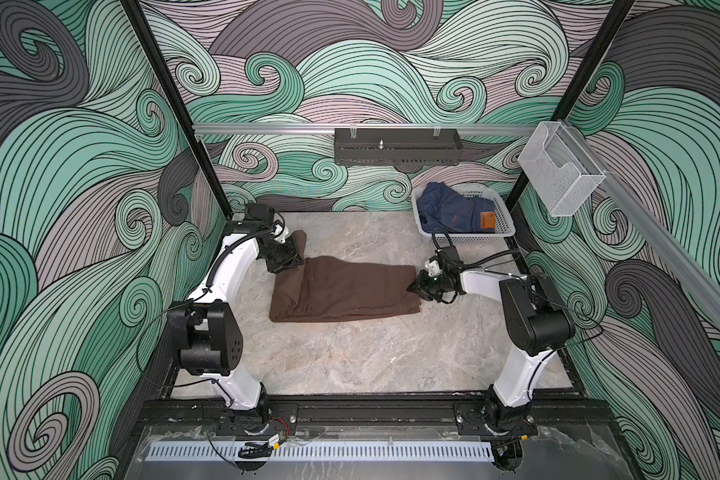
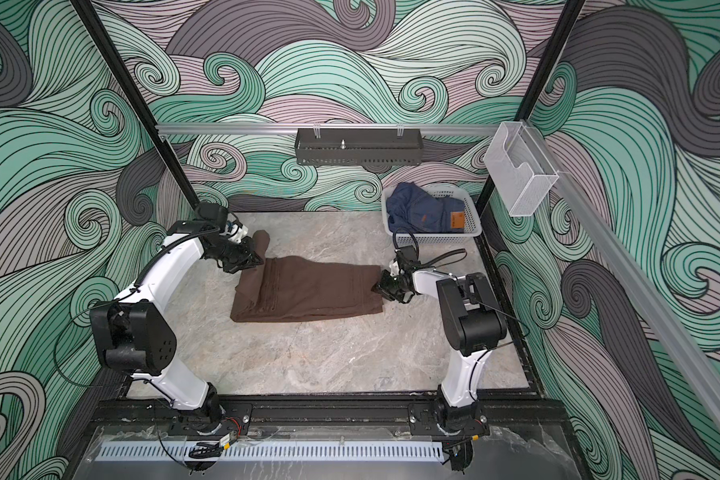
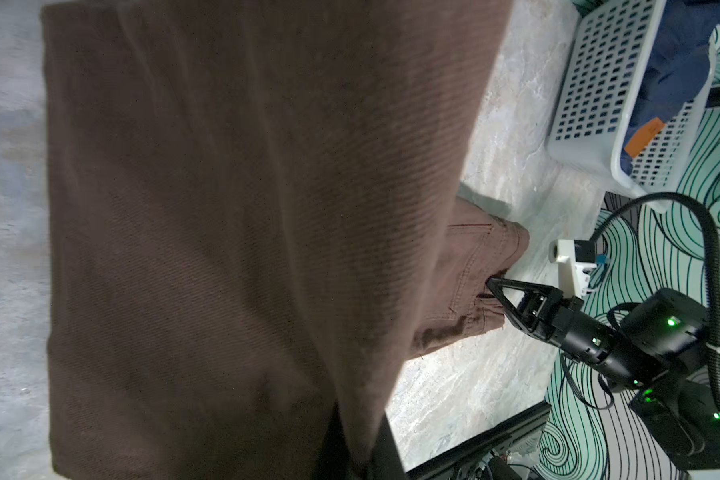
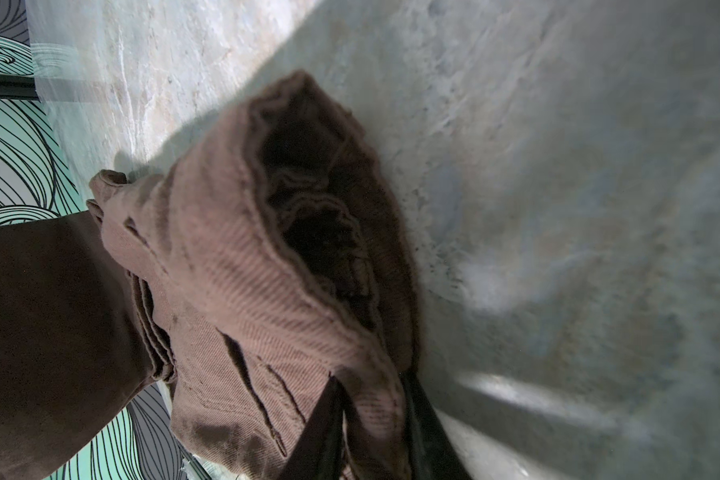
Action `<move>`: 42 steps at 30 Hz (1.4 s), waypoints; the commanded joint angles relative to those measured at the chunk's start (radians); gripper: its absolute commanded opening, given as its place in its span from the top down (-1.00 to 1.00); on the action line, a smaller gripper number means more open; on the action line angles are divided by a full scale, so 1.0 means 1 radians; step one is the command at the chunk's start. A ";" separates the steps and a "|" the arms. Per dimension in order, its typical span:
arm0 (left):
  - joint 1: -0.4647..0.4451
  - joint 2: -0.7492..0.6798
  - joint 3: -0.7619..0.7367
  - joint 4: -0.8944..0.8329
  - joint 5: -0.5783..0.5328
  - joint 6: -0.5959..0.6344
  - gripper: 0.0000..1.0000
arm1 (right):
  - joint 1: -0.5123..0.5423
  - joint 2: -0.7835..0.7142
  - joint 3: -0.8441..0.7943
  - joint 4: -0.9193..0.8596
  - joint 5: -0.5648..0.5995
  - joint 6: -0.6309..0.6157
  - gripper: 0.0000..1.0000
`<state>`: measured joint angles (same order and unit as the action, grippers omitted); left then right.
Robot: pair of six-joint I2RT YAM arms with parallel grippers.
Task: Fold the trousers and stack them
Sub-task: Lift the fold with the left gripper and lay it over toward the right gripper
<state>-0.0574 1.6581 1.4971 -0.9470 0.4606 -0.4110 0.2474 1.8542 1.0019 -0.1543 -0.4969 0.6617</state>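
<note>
Trousers (image 1: 346, 291) lie folded mid-tabletop (image 1: 350, 365), spanning between the arms. Both top views: left gripper (image 1: 298, 257) clamped on a raised fold at the left end. Right gripper (image 3: 495, 297) pinching the seamed right end reads clearly in the top and wrist views.

I see the trousers (image 1: 350, 291) in plain dark chocolate brown, with a fine ribbed weave in the right wrist view. The bench (image 1: 371, 357) under them has a grey-beige marble pattern. At its far right corner the basket (image 1: 483, 237) is white with a grid of small holes, and the jeans (image 1: 445, 210) inside are dark blue with an orange label (image 1: 488, 220). The walls (image 1: 80, 208) carry teal, grey and mauve swirls with black lines.
</note>
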 commanded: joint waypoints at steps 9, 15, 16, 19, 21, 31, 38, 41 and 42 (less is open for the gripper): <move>-0.225 0.034 0.034 0.117 -0.020 -0.143 1.00 | 0.034 0.021 -0.019 0.018 -0.011 0.026 0.50; -0.332 0.094 0.071 0.144 -0.048 -0.179 1.00 | 0.043 0.025 -0.023 0.037 -0.024 0.050 0.50; -0.347 0.102 0.083 0.143 -0.055 -0.182 1.00 | 0.044 0.026 -0.023 0.039 -0.027 0.053 0.50; -0.394 0.129 0.119 0.142 -0.070 -0.193 1.00 | 0.049 0.026 -0.022 0.048 -0.033 0.066 0.50; -0.426 0.149 0.139 0.142 -0.081 -0.202 1.00 | 0.053 0.027 -0.020 0.053 -0.037 0.073 0.50; -0.531 0.256 0.224 0.184 -0.105 -0.274 1.00 | 0.081 0.045 -0.017 0.088 -0.059 0.114 0.51; -0.580 0.344 0.311 0.167 -0.118 -0.285 1.00 | 0.093 0.050 -0.020 0.106 -0.070 0.131 0.52; -0.593 0.367 0.328 0.167 -0.125 -0.291 1.00 | 0.098 0.049 -0.017 0.109 -0.073 0.136 0.52; -0.594 0.371 0.328 0.169 -0.131 -0.293 1.00 | 0.099 0.049 -0.018 0.109 -0.072 0.136 0.52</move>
<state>-0.6315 2.0216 1.7767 -0.7982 0.3359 -0.6857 0.3267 1.8828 0.9924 -0.0555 -0.5434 0.7864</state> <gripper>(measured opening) 0.051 0.243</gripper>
